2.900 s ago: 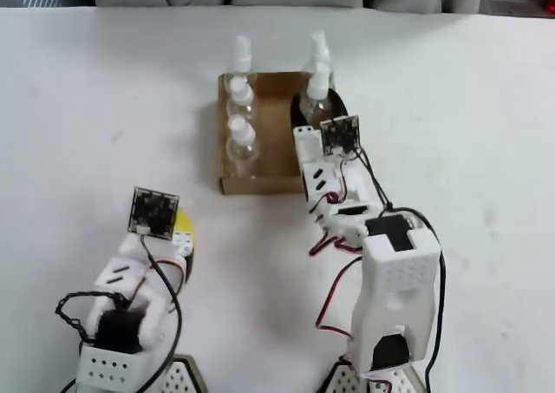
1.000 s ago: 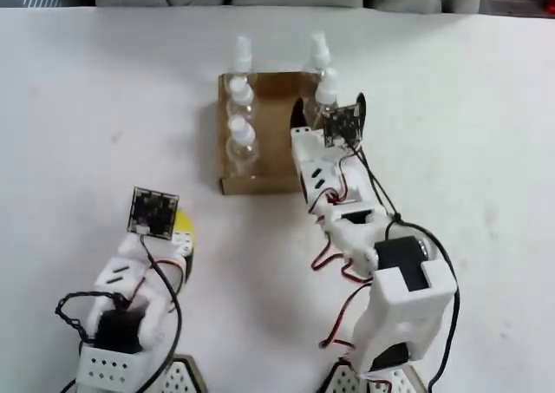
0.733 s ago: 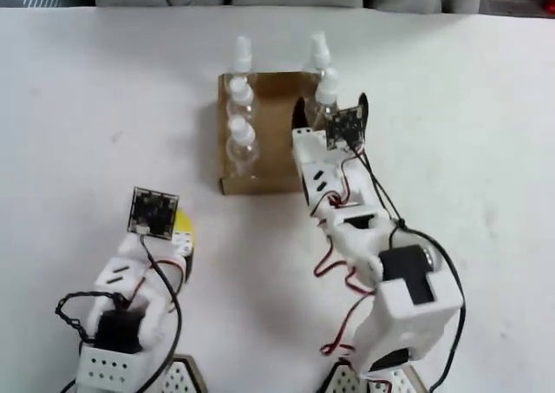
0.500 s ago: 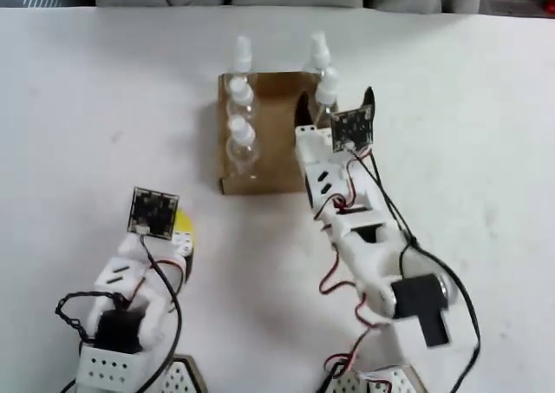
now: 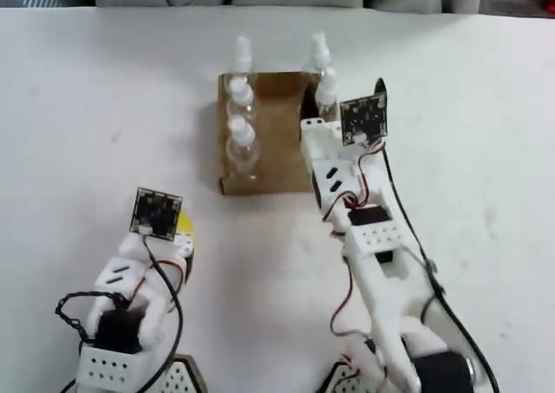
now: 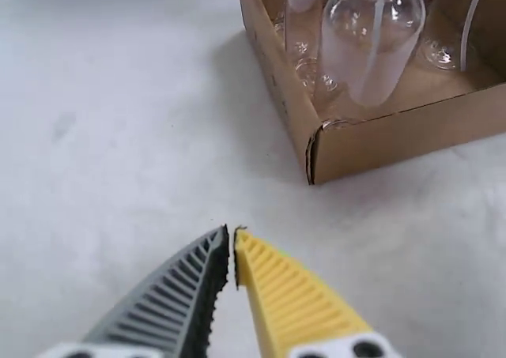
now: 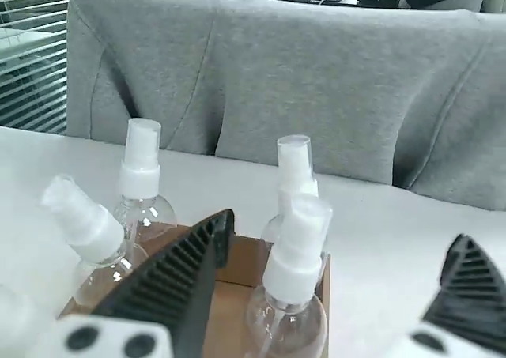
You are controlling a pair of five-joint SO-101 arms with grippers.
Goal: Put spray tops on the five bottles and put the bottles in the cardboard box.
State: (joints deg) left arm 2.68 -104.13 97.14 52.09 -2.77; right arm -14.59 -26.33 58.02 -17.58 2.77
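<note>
The cardboard box (image 5: 269, 180) stands mid-table. Three clear bottles with white spray tops stand in it: two (image 5: 240, 94) (image 5: 240, 138) along one side, one (image 5: 327, 89) at the other. Two more topped bottles (image 5: 242, 53) (image 5: 319, 50) stand at the box's far wall. My right gripper (image 5: 341, 96) is open above the box's near right part, its black fingers wide apart either side of a bottle (image 7: 291, 273) without touching it. Short of the box, my left gripper (image 6: 233, 233) is shut on nothing, low over the table, pointing at the box's corner (image 6: 315, 154).
White table all round the box. A grey upholstered seat back (image 7: 316, 81) runs along the far table edge. The left arm's base (image 5: 121, 341) sits at the near left edge.
The right gripper, earlier closed around the bottle at the box's right side, has opened and is still over the box's right side, leaving the bottle standing in the box. The left arm has not moved.
</note>
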